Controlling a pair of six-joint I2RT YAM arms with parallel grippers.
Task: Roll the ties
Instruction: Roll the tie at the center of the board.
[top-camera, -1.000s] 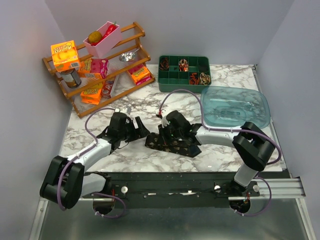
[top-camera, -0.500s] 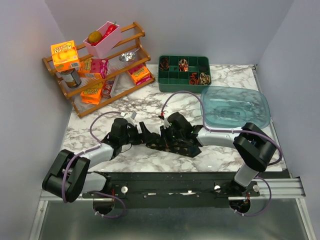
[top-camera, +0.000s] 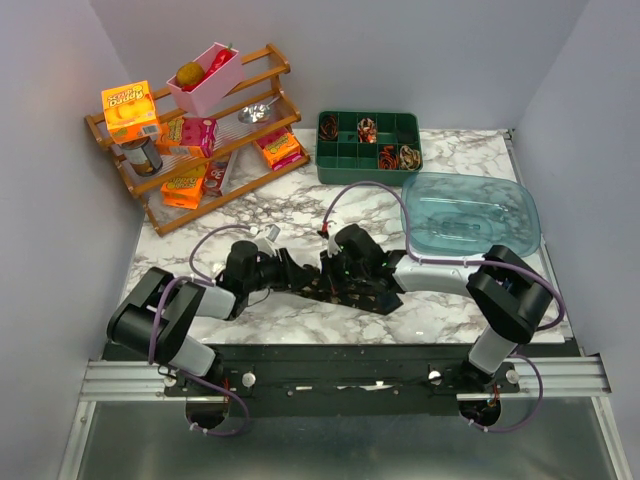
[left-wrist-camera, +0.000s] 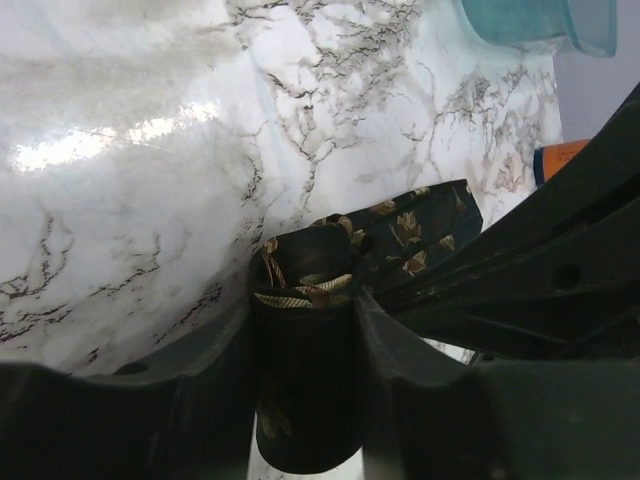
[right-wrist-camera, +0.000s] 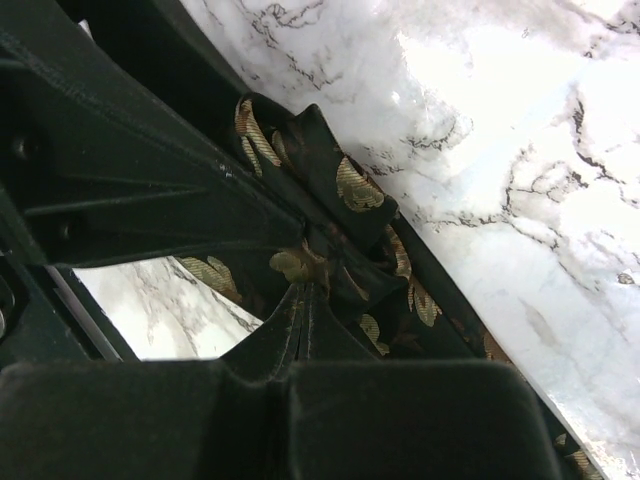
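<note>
since abt 1 s ago the left gripper (top-camera: 285, 272) has slid rightward over the table (top-camera: 280, 200) to the tie (top-camera: 352, 292) & narrowed from wide open to roughly half. its fingers (left-wrist-camera: 215, 350) now press both sides of the tie's rolled end, which stands btw them in the left wrist view. right gripper (top-camera: 340, 272) hasn't shifted and is fully closed w/ a bunched fold of the dark, gold-patterned fabric pinched at its tips; the tie lies mid-width toward the table's near edge, while other coiled ties (top-camera: 398, 156) sit in a green tray (top-camera: 350, 176) at the far edge.
</note>
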